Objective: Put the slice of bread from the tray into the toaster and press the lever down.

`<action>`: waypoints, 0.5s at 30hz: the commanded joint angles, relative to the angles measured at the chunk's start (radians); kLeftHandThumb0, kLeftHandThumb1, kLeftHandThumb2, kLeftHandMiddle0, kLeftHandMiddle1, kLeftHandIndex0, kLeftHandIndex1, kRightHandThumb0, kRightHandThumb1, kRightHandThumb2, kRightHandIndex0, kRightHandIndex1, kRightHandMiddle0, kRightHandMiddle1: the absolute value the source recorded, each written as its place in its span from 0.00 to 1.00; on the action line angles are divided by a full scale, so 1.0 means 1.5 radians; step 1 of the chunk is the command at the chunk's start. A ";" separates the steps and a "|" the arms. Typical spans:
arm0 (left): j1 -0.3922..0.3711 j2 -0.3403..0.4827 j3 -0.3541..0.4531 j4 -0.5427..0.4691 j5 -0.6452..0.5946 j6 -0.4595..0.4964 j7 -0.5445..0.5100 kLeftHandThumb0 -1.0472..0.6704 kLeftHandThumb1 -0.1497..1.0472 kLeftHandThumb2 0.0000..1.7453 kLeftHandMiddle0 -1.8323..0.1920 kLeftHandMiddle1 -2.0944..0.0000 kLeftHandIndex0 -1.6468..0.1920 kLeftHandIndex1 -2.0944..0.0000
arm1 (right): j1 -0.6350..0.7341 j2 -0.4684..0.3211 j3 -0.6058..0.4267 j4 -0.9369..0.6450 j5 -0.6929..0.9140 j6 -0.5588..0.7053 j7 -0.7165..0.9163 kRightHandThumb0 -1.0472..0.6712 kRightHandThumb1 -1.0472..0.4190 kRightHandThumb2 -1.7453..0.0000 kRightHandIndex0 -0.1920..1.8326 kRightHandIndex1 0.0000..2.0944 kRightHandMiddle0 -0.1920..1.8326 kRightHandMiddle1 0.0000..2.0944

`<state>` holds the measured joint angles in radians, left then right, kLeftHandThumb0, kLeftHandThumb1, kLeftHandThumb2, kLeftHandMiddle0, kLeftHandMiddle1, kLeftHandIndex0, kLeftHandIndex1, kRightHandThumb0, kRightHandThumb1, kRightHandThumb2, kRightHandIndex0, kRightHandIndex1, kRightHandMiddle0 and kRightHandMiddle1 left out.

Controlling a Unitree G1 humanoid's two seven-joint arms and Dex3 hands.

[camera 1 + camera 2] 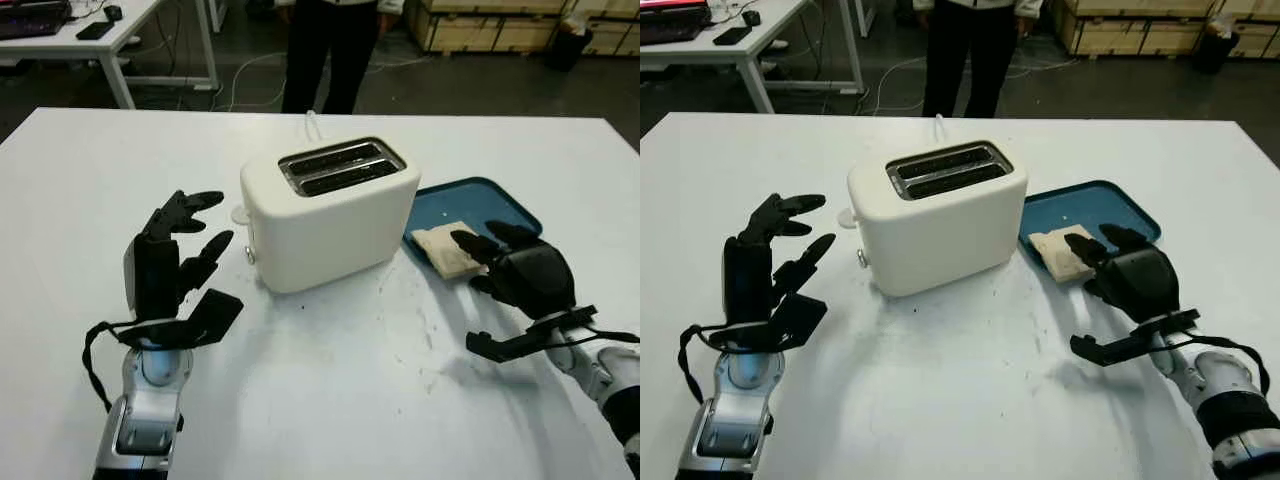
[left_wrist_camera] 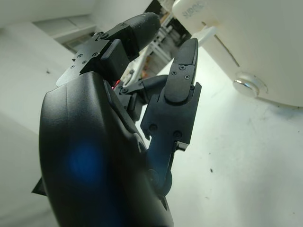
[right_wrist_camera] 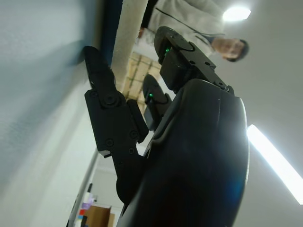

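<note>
the slice of bread (image 1: 446, 249) is lying in the blue tray (image 1: 500, 199), beside the white toaster (image 1: 330, 210) on the table (image 1: 330, 400). the right hand (image 1: 520, 265) is hovering over it, holding nothing. the left hand (image 1: 175, 255) is waiting unclenched, left of the toaster.

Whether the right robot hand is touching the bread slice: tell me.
Cannot tell. In the left eye view the right robot hand overlaps the bread slice's edge; neither contact nor gap shows plainly.

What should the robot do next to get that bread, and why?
Probably close the right hand on the bread slice: it sits at the slice's edge on the blue tray, not yet gripping. The toaster slots are empty; the left hand is open beside it.
</note>
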<state>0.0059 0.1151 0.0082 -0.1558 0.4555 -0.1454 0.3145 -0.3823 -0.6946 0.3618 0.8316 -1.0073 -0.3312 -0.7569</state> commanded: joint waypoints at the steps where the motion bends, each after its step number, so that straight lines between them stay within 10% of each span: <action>1: 0.003 0.001 -0.004 0.000 -0.001 -0.007 -0.003 0.36 0.89 0.04 0.70 0.38 0.62 0.64 | -0.015 0.010 0.024 0.033 -0.011 0.012 -0.018 0.44 0.17 0.99 0.36 0.01 0.35 0.01; 15: 0.004 0.005 0.003 -0.004 -0.002 -0.019 0.003 0.40 0.89 0.04 0.70 0.38 0.63 0.63 | -0.052 0.004 0.076 0.094 0.015 0.007 -0.048 0.47 0.13 0.99 0.39 0.01 0.37 0.01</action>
<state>0.0072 0.1210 0.0102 -0.1567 0.4481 -0.1565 0.3092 -0.4576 -0.6921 0.4648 0.9597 -0.9964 -0.3214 -0.8287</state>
